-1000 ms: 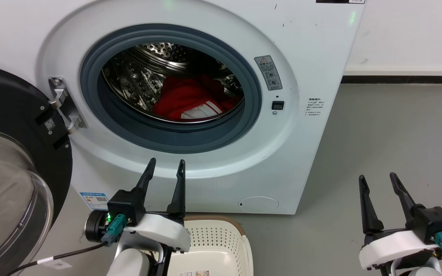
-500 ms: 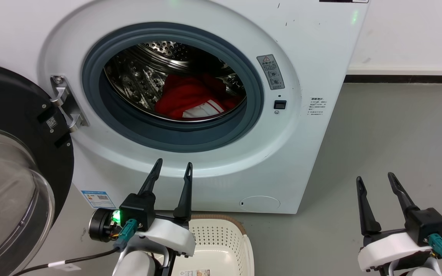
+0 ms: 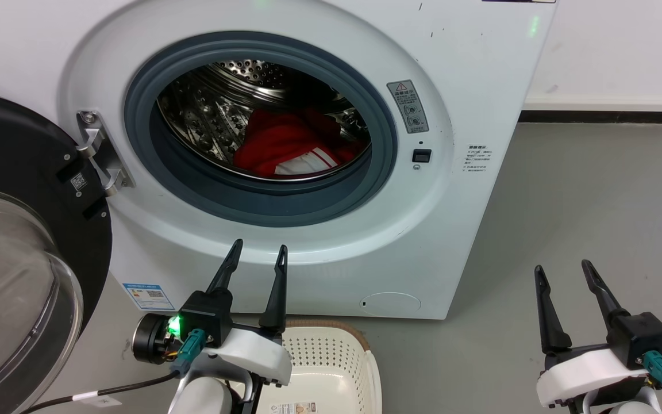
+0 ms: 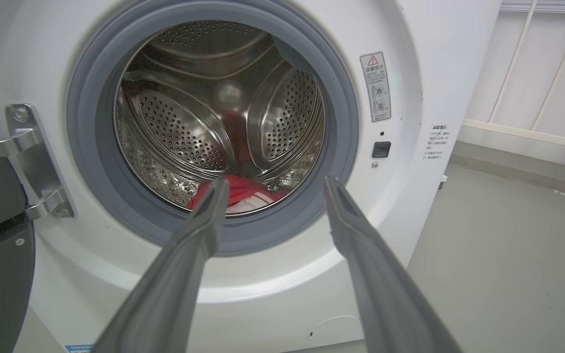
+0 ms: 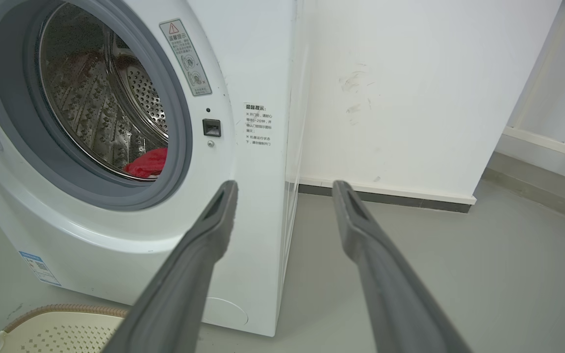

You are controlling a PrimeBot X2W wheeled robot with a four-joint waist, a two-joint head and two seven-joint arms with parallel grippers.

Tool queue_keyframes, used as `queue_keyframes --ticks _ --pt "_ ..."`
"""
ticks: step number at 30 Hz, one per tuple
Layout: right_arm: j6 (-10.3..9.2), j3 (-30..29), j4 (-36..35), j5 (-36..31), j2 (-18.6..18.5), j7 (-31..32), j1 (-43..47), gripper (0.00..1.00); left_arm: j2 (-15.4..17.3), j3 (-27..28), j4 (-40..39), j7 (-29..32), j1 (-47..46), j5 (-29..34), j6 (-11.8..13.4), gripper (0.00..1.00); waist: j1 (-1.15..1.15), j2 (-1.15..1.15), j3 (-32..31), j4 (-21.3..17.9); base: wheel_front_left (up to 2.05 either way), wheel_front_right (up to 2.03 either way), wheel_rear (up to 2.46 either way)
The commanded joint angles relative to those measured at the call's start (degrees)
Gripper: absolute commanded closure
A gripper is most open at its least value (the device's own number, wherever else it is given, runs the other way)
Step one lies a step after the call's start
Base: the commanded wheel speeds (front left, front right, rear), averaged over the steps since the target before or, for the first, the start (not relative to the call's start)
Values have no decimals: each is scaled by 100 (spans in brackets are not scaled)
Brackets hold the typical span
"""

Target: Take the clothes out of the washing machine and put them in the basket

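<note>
The white washing machine point(image 3: 469, 69) stands with its black-framed glass door point(image 3: 15, 241) swung open to the left. Inside the steel drum lie the clothes point(image 3: 285, 144), bright red with a red-and-white striped piece at the front; the clothes point(image 4: 243, 193) point(image 5: 147, 163) also show low in the drum in both wrist views. My left gripper point(image 3: 257, 248) point(image 4: 272, 184) is open and empty, below the drum's opening, fingers pointing at it. At the lower right, off to the machine's side, my right gripper point(image 3: 562, 267) point(image 5: 282, 185) is open and empty too. The cream basket point(image 3: 360, 368) point(image 5: 62, 323) sits on the floor before the machine.
Grey floor point(image 3: 584, 201) stretches right of the machine to a white wall with a dark skirting point(image 3: 607, 117). The open door takes up the left side. A black cable point(image 3: 107, 382) trails from my left wrist.
The head camera has shifted slightly, so the whole scene has slid. My left gripper has moved a little to the right. The right gripper and the clothes stay put.
</note>
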Motion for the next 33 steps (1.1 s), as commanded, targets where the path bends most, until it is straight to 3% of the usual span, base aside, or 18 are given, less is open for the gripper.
queue_keyframes --ticks 1,10,20,33 --pt "-2 9 10 39 -1 -36 -29 0 11 -11 1 -16 -1 -7 27 0 0 0 4 1 0 0 0" --pt "-2 54 -173 90 -1 9 -167 0 11 -22 33 -16 -300 -29 86 0 0 0 306 3 0 0 0" --pt "-2 176 -699 137 0 74 -577 0 11 125 404 -16 -1354 12 187 0 0 0 1353 -143 0 0 0" --pt "-2 472 -1003 240 2 20 -1157 0 204 660 1100 -15 -2966 350 42 0 0 0 2622 -482 0 0 0"
